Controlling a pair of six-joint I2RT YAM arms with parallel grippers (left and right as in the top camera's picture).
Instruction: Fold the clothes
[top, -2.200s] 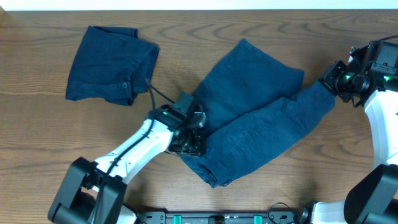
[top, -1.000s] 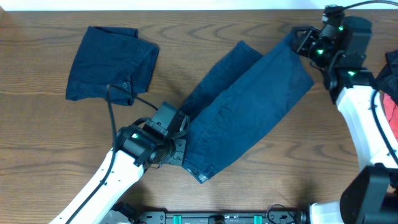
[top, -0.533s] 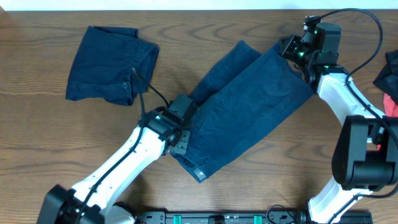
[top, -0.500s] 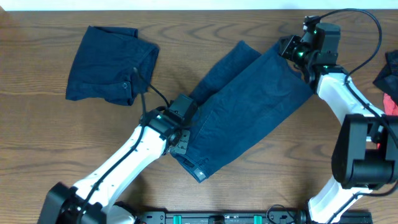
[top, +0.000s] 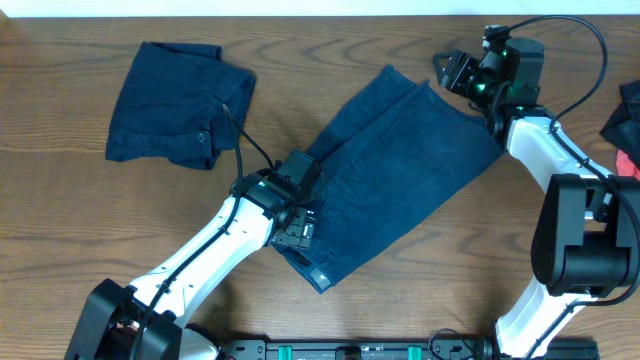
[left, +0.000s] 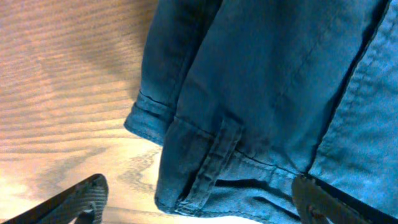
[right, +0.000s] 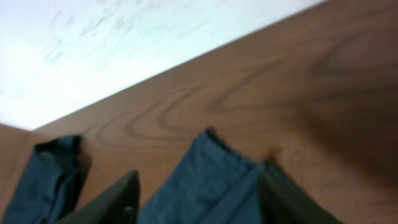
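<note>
Dark navy shorts (top: 400, 190) lie folded in half lengthwise, running diagonally across the middle of the table. My left gripper (top: 298, 228) hovers at their waistband end, wide open. In the left wrist view the waistband corner with a belt loop (left: 211, 162) sits between the two fingertips (left: 84, 198), untouched by either. My right gripper (top: 447, 72) is open just past the leg hems at the upper right. The two hem corners (right: 205, 168) lie flat on the wood in front of its fingers (right: 121, 199).
A second navy garment (top: 175, 105) lies folded at the back left, also visible in the right wrist view (right: 43, 180). A dark piece (top: 622, 115) and a coral-red piece (top: 630, 160) show at the right edge. The white wall (right: 124, 43) borders the table's far side.
Both grippers have opened and let go of the shorts. The upper leg now lies flat on the lower one. The right gripper has backed off slightly toward the far edge.
</note>
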